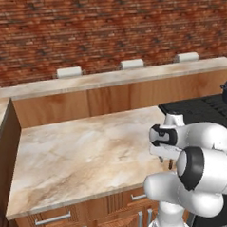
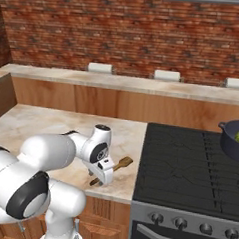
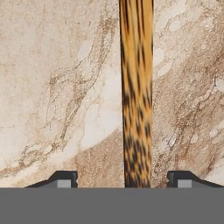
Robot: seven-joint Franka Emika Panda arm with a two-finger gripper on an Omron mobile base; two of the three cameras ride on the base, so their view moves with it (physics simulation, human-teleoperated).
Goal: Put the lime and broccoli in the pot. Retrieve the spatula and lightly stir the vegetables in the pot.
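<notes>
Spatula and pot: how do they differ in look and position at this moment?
The spatula is light-brown wood, long and thin; the pot is dark, round and much bulkier. The spatula lies flat on the marble counter beside the stove; the pot stands on the stove's far right. The spatula lies between the gripper fingers; the pot has nothing near it and holds something green.

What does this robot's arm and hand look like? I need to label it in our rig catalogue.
The arm is glossy white, built of rounded, bulbous segments with dark grey to black rings at the joints. The hand is a white block below a dark-faced wrist joint, ending in two small dark fingertips with lighter grey pads. No cables or markings are visible.
</notes>
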